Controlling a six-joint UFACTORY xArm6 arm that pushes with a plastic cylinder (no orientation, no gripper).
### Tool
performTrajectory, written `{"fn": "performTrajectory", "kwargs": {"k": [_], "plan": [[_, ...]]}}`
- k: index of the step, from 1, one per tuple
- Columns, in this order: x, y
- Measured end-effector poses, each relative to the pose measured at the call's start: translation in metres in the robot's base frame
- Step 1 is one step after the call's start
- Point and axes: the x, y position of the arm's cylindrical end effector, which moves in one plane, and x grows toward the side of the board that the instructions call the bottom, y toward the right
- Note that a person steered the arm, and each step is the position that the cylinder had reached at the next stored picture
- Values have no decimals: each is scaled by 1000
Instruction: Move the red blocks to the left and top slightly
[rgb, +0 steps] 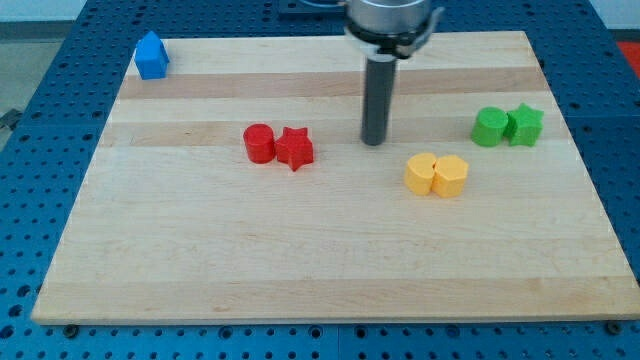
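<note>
Rod, bare with nothing pinched; my tip (374, 141) rests right of touching red cylinder (259, 143) and red star (295, 148).

wooden board (330, 270), red (259, 143), yellow (421, 173), green (490, 127), blue (151, 56) blocks

No readable txt, labels, nos. or signs anywhere in view.

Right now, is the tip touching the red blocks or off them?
Off them. My tip stands to the view's right of the red star, bare board between; the red cylinder sits against the star's left.
</note>
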Motion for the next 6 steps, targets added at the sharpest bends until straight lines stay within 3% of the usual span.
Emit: {"fn": "performTrajectory", "kwargs": {"k": [2, 6], "plan": [[37, -49], [26, -150]]}}
